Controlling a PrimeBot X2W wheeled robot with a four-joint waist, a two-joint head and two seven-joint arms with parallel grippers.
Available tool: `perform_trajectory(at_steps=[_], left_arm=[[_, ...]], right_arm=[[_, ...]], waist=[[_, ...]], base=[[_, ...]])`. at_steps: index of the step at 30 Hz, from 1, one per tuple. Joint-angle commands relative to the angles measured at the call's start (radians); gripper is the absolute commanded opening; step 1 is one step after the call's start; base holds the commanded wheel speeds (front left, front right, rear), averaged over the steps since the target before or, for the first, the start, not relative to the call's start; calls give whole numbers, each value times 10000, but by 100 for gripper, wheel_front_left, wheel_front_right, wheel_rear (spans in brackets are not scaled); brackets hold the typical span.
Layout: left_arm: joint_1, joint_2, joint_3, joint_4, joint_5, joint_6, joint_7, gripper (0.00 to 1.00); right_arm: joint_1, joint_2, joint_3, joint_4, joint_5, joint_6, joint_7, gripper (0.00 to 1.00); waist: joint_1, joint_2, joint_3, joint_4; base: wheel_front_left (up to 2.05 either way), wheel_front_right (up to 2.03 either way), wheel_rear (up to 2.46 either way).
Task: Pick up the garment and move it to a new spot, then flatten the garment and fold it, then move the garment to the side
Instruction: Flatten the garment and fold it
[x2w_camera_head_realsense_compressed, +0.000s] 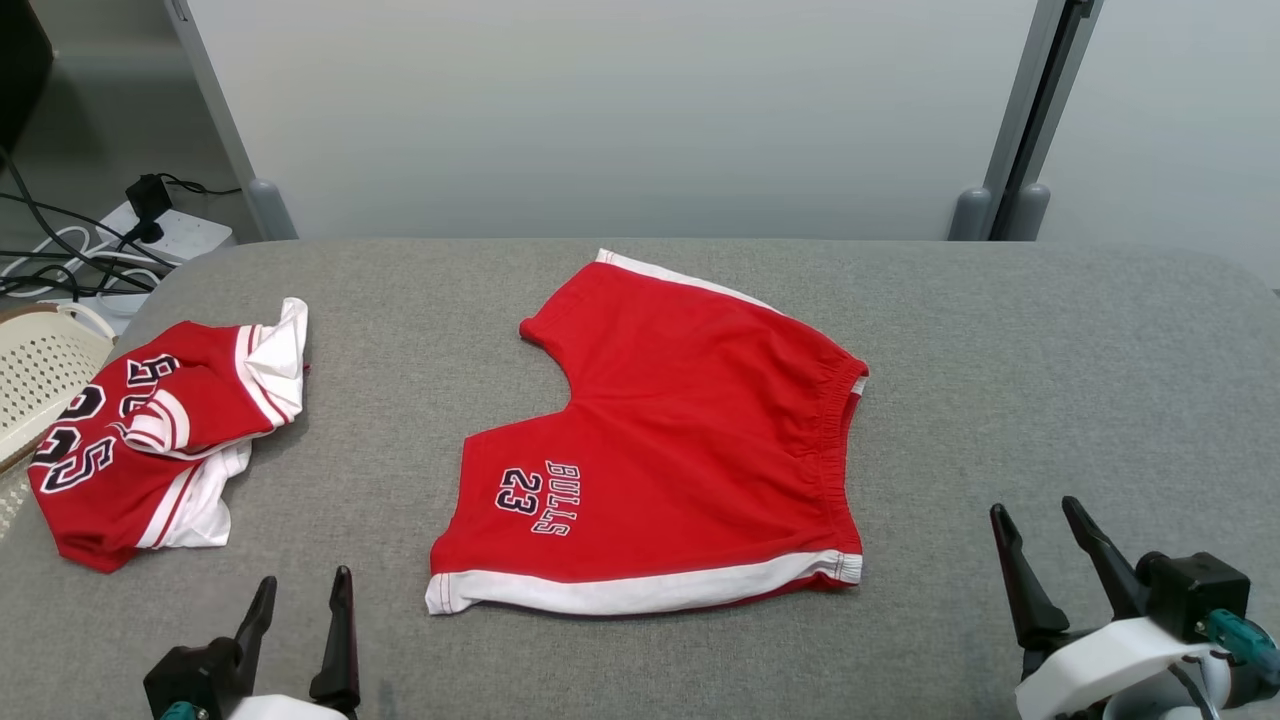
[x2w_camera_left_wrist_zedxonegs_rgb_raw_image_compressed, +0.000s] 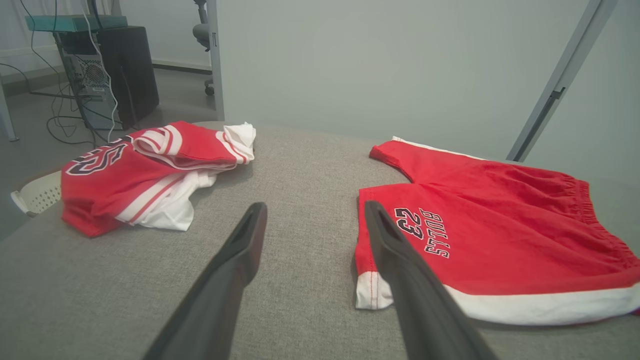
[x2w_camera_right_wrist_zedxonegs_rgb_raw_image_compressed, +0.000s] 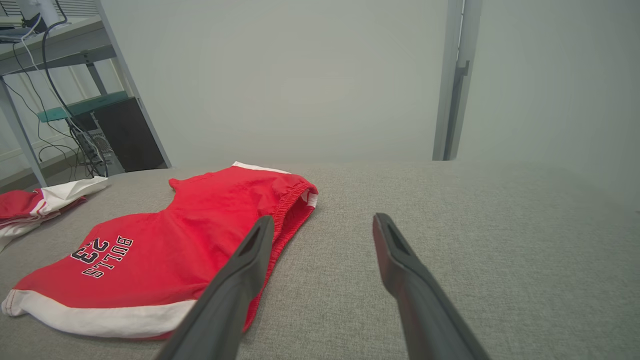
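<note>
The shorts (x2w_camera_head_realsense_compressed: 670, 450) are spread near the middle of the table (x2w_camera_head_realsense_compressed: 1050, 330). The legs are turned toward the robot's left and the gathered waistband (x2w_camera_head_realsense_compressed: 838, 440) toward its right. A white band (x2w_camera_head_realsense_compressed: 640, 592) runs along the near edge. A bundled jersey (x2w_camera_head_realsense_compressed: 150, 440) lies well apart at the left, beside a basket (x2w_camera_head_realsense_compressed: 40, 370).

The left gripper (x2w_camera_head_realsense_compressed: 305, 578) is held at the near left with its fingers spread wide and nothing between them, near the shorts' near leg corner but apart from it. The right gripper (x2w_camera_head_realsense_compressed: 1032, 508) is likewise spread and empty, near the waistband's near end and not touching it.

The shorts are judged to be light, soft and limp. They can be expected to sag and drape once lifted and to bunch if pinched at a single point. Nothing about them is fragile, though the cloth-covered table may drag on the fabric. Both layers should be caught together, or the shorts will open out. Firmer purchase is offered by the thicker parts: the gathered waistband and the stitched white band. A hold at the two near corners is suggested, the leg corner for the left gripper and the waistband corner for the right.
</note>
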Motion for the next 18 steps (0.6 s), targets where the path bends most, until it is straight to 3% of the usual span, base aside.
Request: perform_trajectory(at_steps=[1, 18], left_arm=[[-168, 95, 218, -274, 7, -24, -101, 100], [-23, 92, -198, -442, 187, 183, -101, 100]], right_arm=[[-73, -62, 220, -361, -141, 14, -131, 100], [152, 186, 2, -534, -743, 14, -131, 100]], waist=[[0, 0, 5, -5], [0, 0, 109, 43]], base=[[0, 0, 0], [0, 0, 0]])
